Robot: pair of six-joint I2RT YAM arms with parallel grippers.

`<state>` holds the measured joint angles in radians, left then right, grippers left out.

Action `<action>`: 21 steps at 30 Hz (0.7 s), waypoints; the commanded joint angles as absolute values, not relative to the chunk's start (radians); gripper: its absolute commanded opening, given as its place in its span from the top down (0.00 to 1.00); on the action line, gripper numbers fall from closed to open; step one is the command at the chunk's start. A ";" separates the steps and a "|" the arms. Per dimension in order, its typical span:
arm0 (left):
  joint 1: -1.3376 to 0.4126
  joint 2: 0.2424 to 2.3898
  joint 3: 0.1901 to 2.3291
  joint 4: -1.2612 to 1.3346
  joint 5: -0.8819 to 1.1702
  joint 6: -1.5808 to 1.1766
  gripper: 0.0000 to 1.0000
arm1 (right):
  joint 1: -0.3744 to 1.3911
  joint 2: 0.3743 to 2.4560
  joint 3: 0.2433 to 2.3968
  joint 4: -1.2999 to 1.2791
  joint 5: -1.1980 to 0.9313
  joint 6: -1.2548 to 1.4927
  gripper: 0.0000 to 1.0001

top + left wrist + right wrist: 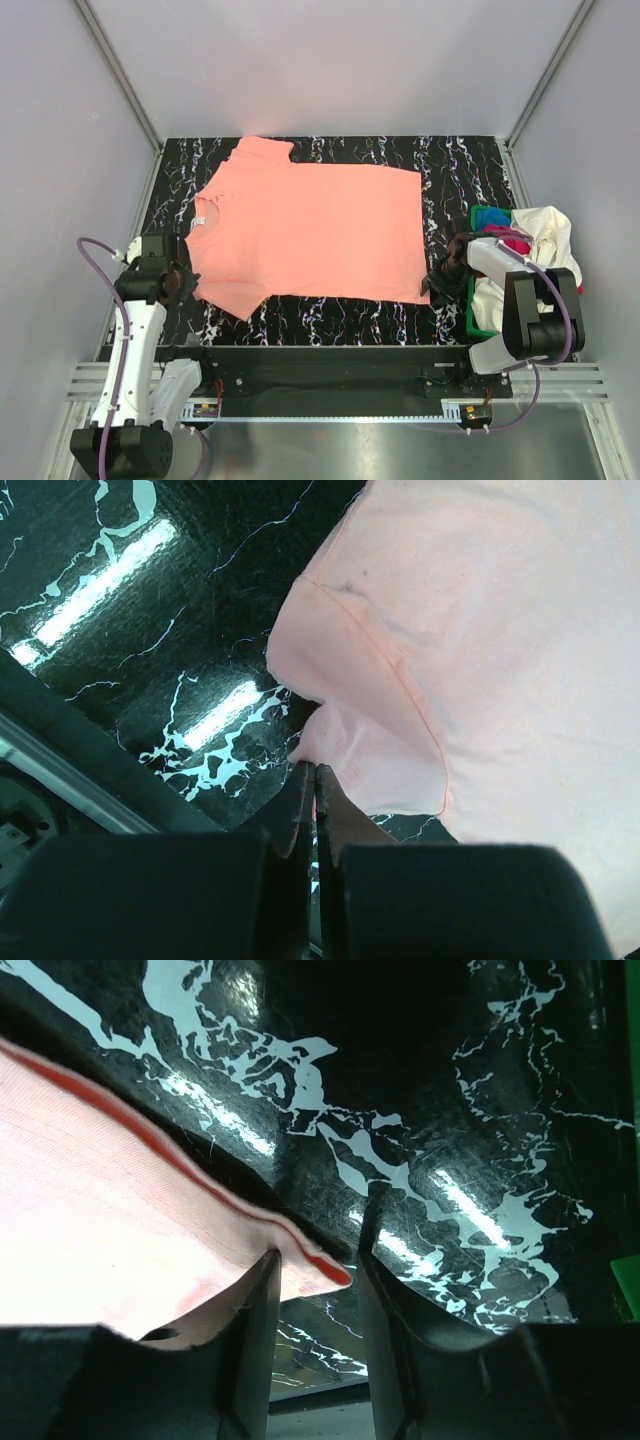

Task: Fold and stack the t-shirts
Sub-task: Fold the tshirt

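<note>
A salmon-pink t-shirt (pixel 310 230) lies spread flat on the black marbled table (pixel 460 165), its white neck label (pixel 199 221) at the left. My left gripper (pixel 185 280) sits at the near-left sleeve. In the left wrist view it (pixel 315 772) is shut on the puckered sleeve edge (pixel 330 742). My right gripper (pixel 437 285) is at the near-right hem corner. In the right wrist view it (pixel 320 1260) stands open, with the red-stitched corner (pixel 335 1272) poking in between the fingers. More t-shirts, cream-white (pixel 545 235) and magenta (pixel 515 243), are heaped at the right.
A green plastic basket (pixel 478 215) holding the heaped shirts stands at the table's right edge, just behind my right arm. Grey walls close in the back and both sides. A black rail (pixel 320 360) runs along the near edge.
</note>
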<state>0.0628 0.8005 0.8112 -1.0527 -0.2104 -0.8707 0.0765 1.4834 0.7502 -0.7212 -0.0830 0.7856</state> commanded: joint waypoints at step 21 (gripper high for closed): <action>0.060 0.732 0.980 -1.161 -0.255 -0.819 1.00 | 0.124 1.382 0.778 -0.896 -0.072 0.729 0.99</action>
<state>0.0616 0.7605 0.9173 -1.1431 -0.2428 -0.8558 0.1173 1.4311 0.7700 -0.8330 -0.0731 0.7753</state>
